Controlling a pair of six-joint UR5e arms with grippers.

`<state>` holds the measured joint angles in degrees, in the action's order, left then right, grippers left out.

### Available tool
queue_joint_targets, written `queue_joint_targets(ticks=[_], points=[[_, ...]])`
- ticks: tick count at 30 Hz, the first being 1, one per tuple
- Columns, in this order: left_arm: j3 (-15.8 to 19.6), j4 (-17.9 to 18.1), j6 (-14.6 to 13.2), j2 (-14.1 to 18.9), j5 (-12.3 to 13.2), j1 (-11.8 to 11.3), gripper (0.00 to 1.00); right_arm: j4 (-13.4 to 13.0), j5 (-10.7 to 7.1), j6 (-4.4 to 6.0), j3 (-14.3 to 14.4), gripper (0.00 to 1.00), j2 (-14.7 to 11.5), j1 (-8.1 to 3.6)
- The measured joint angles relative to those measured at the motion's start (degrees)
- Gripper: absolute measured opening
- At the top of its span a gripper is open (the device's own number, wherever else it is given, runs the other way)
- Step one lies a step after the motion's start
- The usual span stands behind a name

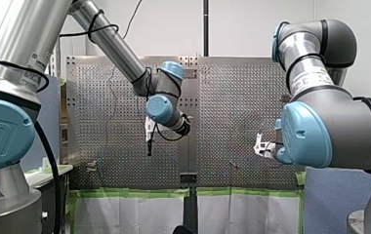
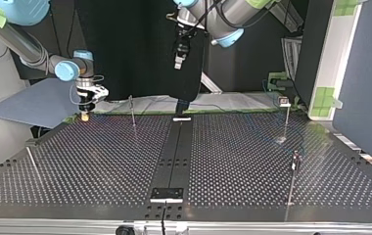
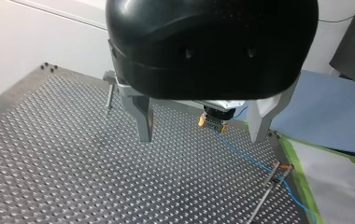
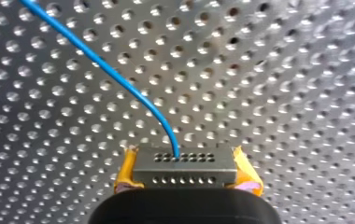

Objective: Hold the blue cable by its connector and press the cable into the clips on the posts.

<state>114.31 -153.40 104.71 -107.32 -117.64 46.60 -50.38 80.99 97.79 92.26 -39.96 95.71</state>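
In the right wrist view my right gripper (image 4: 185,179) is shut on a grey connector (image 4: 185,164), its yellow pads (image 4: 125,173) on both sides. The blue cable (image 4: 105,65) leaves the connector's face and curves away over the perforated table. In the left wrist view the same right gripper (image 3: 214,122) hangs just above the table, and the blue cable (image 3: 245,156) runs from it to a clip on a thin post (image 3: 274,169). My left gripper (image 3: 201,133) is open and holds nothing, high above the table's middle (image 2: 179,61).
Thin posts stand on the perforated table: one at the far middle (image 2: 132,113), two at the top view's right (image 2: 287,120) (image 2: 294,169), one leaning at its left (image 2: 32,164). A black strip (image 2: 174,152) runs down the table's middle. Green tape lines the far edge (image 3: 301,186).
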Motion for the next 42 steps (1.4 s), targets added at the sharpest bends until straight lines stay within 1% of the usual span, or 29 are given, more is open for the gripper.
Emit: queue_joint_targets(ticks=[5, 12, 17, 20, 24, 27, 29, 31, 34, 35, 39, 42], points=[[2.4, 2.3, 0.0, 2.4, 0.1, 0.0, 1.00, -0.1, 0.12, 0.10, 1.0, 0.00, -2.4, 0.20], [5.7, 5.6, 0.4, 5.8, 0.2, -0.3, 1.00, 0.8, 0.22, 0.07, 1.5, 0.00, -5.9, 1.03], [8.5, 8.3, 0.5, 8.5, 0.1, -0.4, 1.00, 1.0, 1.25, 0.19, 3.4, 0.00, -8.6, 1.51], [10.0, 9.9, 0.4, 10.0, -0.1, -0.4, 1.00, 1.3, 2.06, 0.43, 4.8, 0.00, -10.2, 1.71], [11.9, 11.8, 0.4, 11.9, -0.3, -0.4, 1.00, 2.4, 3.20, 0.70, 6.4, 0.00, -12.1, 1.91], [13.4, 13.3, 0.5, 13.4, -0.7, -0.3, 1.00, 3.0, 3.76, 1.20, 7.7, 0.00, -13.5, 1.96], [14.5, 14.3, 0.5, 14.5, -1.4, -0.2, 1.00, 3.4, 3.95, 1.76, 8.6, 0.00, -14.4, 1.92], [15.4, 15.2, 0.5, 15.2, -2.2, -0.1, 1.00, 4.1, 4.00, 2.63, 9.1, 0.00, -15.5, 1.87], [16.8, 16.6, 0.6, 15.7, -2.9, -0.2, 1.00, 5.3, 4.01, 3.87, 9.4, 0.00, -17.0, 2.11], [17.3, 17.2, 0.7, 15.7, -2.9, -0.1, 1.00, 5.6, 4.01, 4.03, 9.4, 0.00, -17.5, 2.22], [19.2, 19.1, 0.7, 15.7, -2.8, 0.2, 1.00, 6.1, 3.99, 3.78, 9.5, 0.00, -19.3, 2.62], [20.7, 20.6, 0.7, 15.6, -2.2, 0.3, 1.00, 6.1, 3.84, 3.23, 9.5, 0.00, -20.8, 2.73]])
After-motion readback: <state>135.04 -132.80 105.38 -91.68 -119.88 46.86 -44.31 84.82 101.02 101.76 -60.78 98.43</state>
